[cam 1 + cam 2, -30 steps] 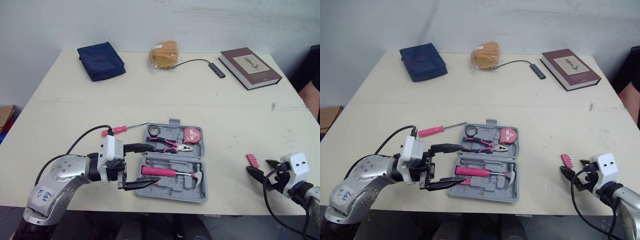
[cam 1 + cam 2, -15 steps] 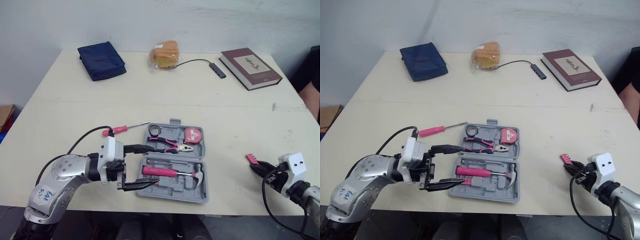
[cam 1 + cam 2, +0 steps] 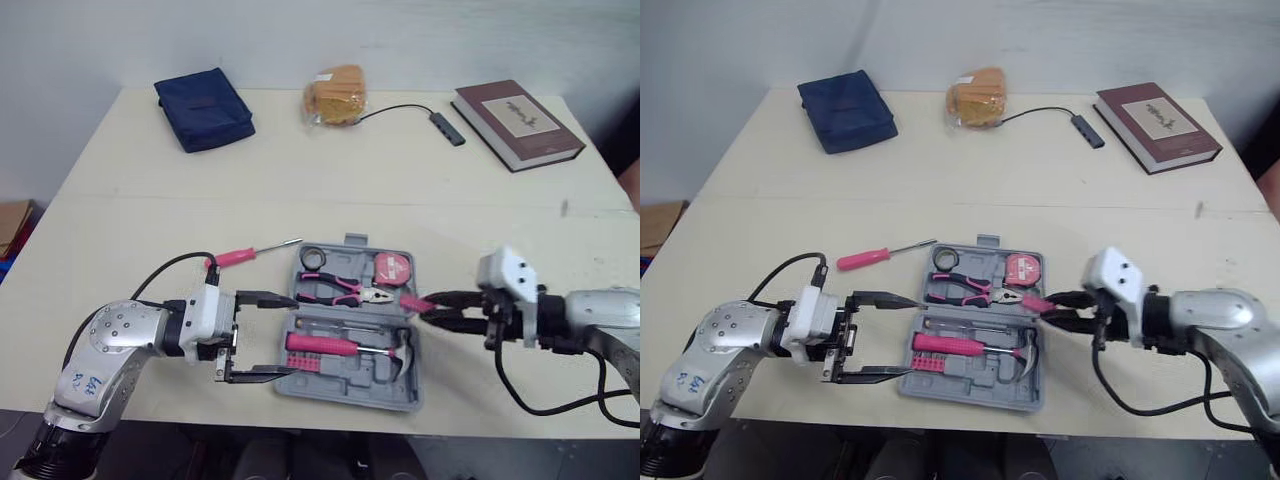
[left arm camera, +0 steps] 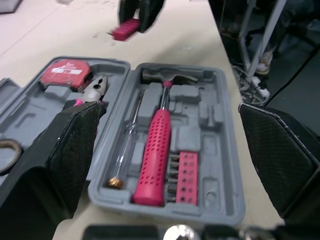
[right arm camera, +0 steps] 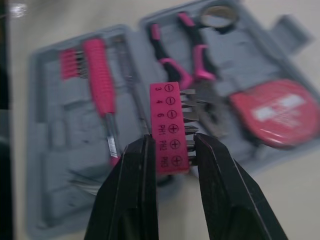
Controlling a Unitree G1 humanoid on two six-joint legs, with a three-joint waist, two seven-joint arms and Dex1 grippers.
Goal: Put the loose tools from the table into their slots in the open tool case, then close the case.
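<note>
The grey tool case [image 3: 345, 381] lies open near the table's front edge, holding pink pliers [image 3: 340, 290], a red tape measure [image 3: 393, 268], a pink-handled hammer [image 3: 335, 345] and a pink bit set [image 4: 187, 171]. My right gripper [image 3: 432, 312] is shut on a pink bit holder [image 5: 167, 125] and hovers at the case's right edge, just above the tape measure and pliers. At the case's left edge my left gripper [image 3: 293, 335] stands wide open, holding nothing. A pink screwdriver [image 3: 245, 256] lies loose on the table, left of the case.
Along the far edge sit a blue pouch [image 3: 203, 108], a bagged bun [image 3: 337, 95], a small hub on a black cable [image 3: 447, 128] and a brown book [image 3: 518, 110].
My right gripper shut on the pink bit holder at the front right, lifted it and carried it left to the case's edge. The left gripper stayed put, still open.
</note>
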